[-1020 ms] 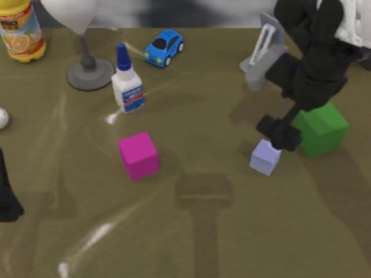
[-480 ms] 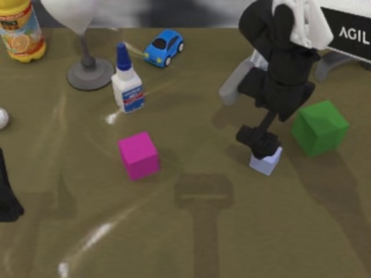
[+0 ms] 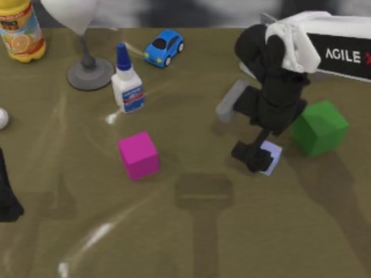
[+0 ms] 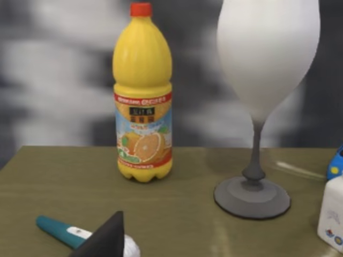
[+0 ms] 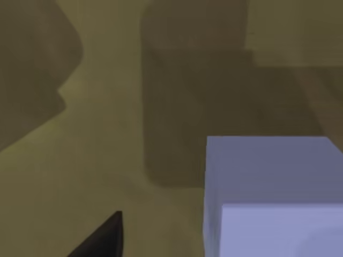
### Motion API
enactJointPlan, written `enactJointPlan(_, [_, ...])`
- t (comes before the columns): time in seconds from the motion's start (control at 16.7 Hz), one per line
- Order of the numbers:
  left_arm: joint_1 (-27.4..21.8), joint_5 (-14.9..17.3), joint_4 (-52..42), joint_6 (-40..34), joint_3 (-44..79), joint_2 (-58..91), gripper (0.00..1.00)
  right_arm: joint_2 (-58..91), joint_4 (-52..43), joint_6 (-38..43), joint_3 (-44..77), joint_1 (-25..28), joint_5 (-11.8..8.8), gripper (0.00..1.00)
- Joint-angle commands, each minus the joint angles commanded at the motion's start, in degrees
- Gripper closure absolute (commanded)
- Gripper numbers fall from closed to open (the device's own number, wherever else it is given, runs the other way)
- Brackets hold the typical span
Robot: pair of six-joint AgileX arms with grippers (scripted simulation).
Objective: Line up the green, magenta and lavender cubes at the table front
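The small lavender cube lies right of the table's centre, and my right gripper hangs over its left part, open. In the right wrist view the lavender cube is close up, and one dark fingertip stands apart from its side over bare tabletop. The large green cube rests just right of the arm, on the table. Near the middle, towards the left, sits the magenta cube. My left gripper stays parked at the left edge, open.
Along the back left stand an orange juice bottle, a white wine glass on a grey foot, a glue bottle and a blue toy car. A small white-headed tool lies at the left edge.
My right arm has swung left and forward from the green cube and come down over the lavender cube. The cubes have not moved.
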Motion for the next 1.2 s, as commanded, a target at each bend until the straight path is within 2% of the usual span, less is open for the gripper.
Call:
enactJointPlan(0.18, [0.0,0.0,0.0,0.0,0.0,0.0,0.00,2.5,6.2,0.1,-3.7,0.1,0.0,0.00])
enactJointPlan(0.48, [0.0,0.0,0.0,0.0,0.0,0.0,0.00,3.2,7.5,0.1,-4.6,0.1,0.0,0.00])
enactJointPlan(1.2, [0.0,0.0,0.0,0.0,0.0,0.0,0.00,3.2,7.5,0.1,-4.6,0.1,0.0,0.90])
